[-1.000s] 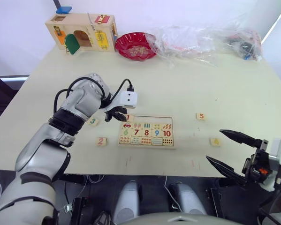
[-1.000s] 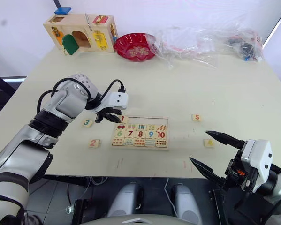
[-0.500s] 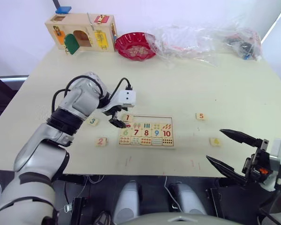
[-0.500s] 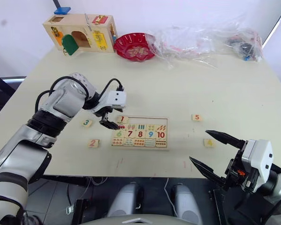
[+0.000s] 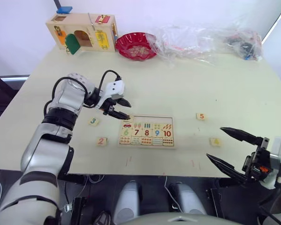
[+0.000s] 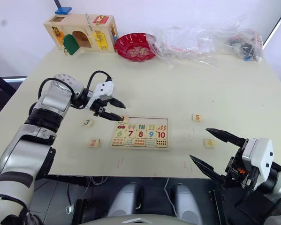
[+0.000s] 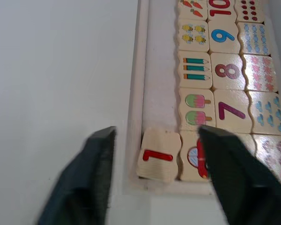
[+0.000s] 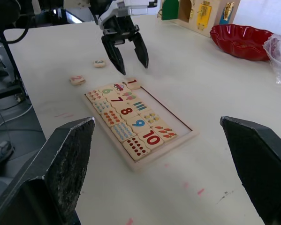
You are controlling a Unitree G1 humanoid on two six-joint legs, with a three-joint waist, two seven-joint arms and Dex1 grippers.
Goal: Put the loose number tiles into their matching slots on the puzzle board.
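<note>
Left claw [image 7: 154, 140] spread apart over red "1" tile [image 7: 159, 156], puzzle board [image 5: 146, 131] reading 6–10, right claw [image 6: 210, 151] wide apart.

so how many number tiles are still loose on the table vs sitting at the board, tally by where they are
Loose on the table: 4 — tile 3, tile 2, tile 5, tile 4
At the puzzle board, in its corner slot but tilted, not yet flat: 1 — tile 1
Total: 5

Bright, even overhead light; soft shadows; blurred foreground fingers in the left wrist view.
</note>
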